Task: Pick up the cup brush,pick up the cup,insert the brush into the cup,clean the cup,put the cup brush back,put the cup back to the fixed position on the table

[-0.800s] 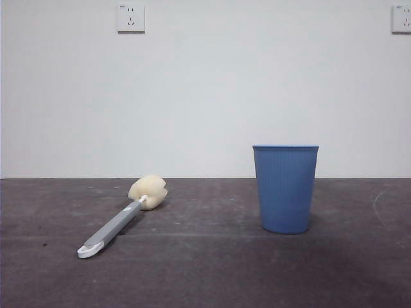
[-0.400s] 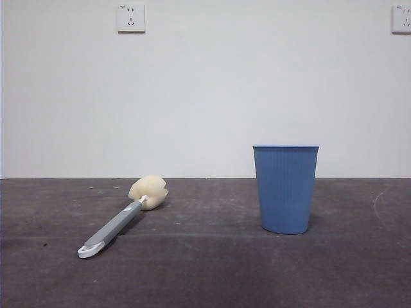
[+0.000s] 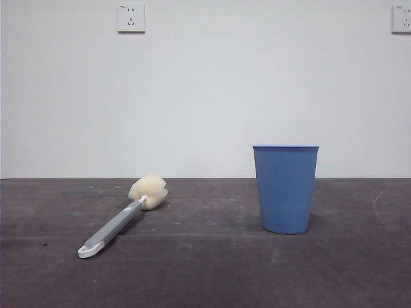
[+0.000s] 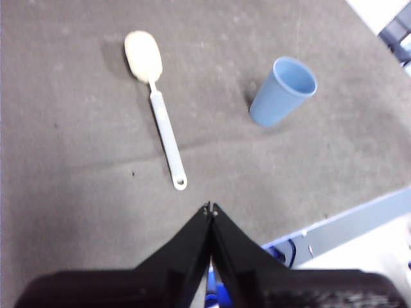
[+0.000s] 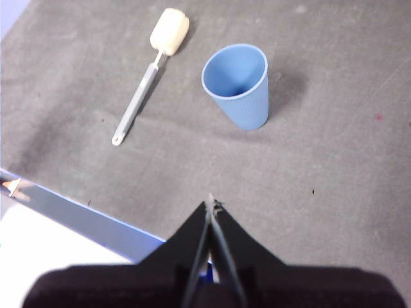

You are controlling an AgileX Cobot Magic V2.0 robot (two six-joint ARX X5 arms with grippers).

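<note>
Nothing differs from the earlier front pictures — brush (image 3: pixel 120 219) and cup (image 3: pixel 286 188) lie and stand exactly where they did, and no arm shows in that view. Nearest the camera is the brush's white tip; its grey handle runs back across the table (image 3: pixel 205 276) to the cream sponge head, which rests on the surface. Farther back and well apart, the cup stands upright. On the wall behind are two sockets (image 3: pixel 131 17), one at each upper side.

Only the wrist views show the grippers: the left gripper (image 4: pixel 209 209) hangs high above the table with jaws together, holding nothing; the right gripper (image 5: pixel 210 204) hangs likewise, jaws together — both well clear of brush and cup. Those views also look down into the cup, which the front view cannot; it holds nothing.
</note>
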